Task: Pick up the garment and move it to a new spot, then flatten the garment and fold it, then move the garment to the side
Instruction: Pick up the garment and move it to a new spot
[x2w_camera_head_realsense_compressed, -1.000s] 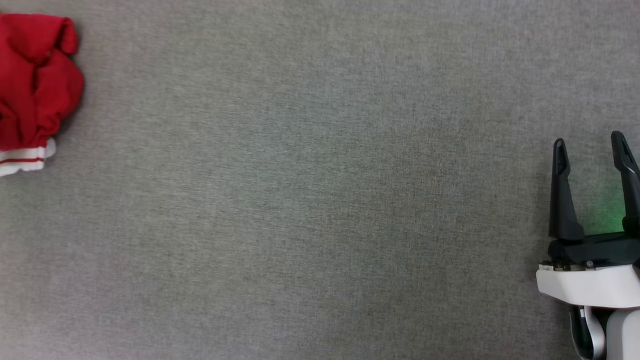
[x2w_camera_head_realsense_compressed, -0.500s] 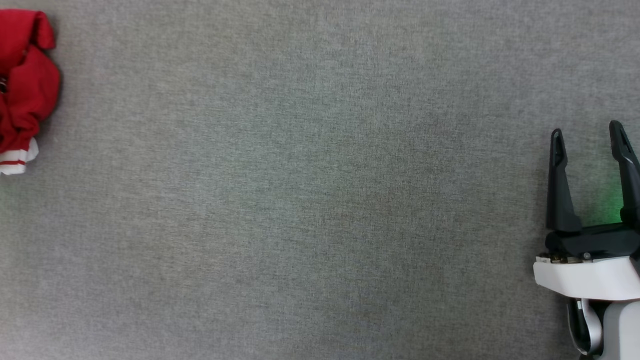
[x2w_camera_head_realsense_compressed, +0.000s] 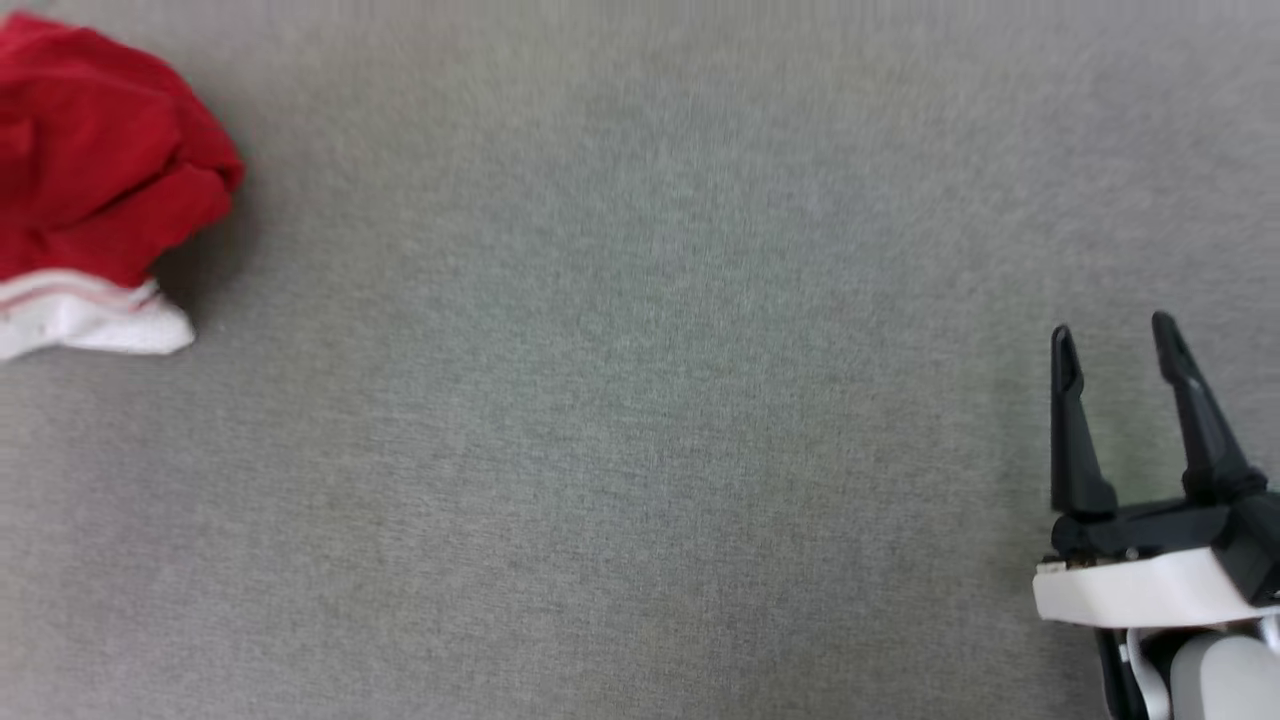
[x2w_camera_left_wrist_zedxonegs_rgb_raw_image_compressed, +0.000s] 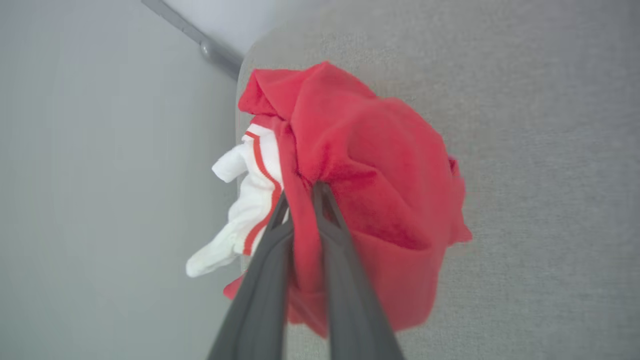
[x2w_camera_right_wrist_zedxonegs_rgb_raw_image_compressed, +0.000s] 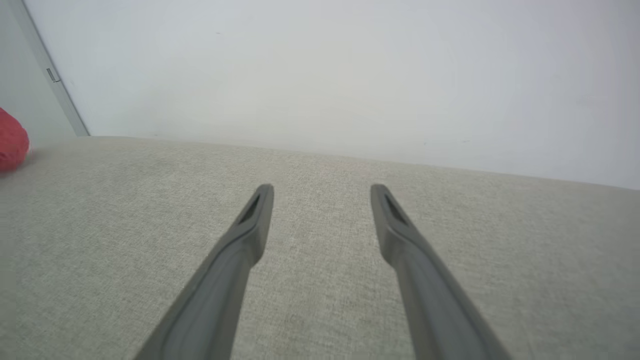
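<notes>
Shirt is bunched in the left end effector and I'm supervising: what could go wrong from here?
The left end effector pinches just one fold of the balled shirt, so it may slip free in transit. Its white sleeve hangs past the edge of the surface; a drop there could land off it.

The garment (x2w_camera_left_wrist_zedxonegs_rgb_raw_image_compressed: 380, 165) is soft matt cloth with a slightly napped red face; its sleeve (x2w_camera_left_wrist_zedxonegs_rgb_raw_image_compressed: 252, 197) is smoother white knit (striped trim included). The work surface (x2w_camera_head_realsense_compressed: 640, 420) is grey woven fabric, matt and finely rough. The left gripper (x2w_camera_left_wrist_zedxonegs_rgb_raw_image_compressed: 300, 196) and right gripper (x2w_camera_head_realsense_compressed: 1113, 330) have dark, smooth, matt fingers, plastic in appearance. The wrist housing (x2w_camera_head_realsense_compressed: 1130, 590) is smooth white plastic with a slight sheen.
</notes>
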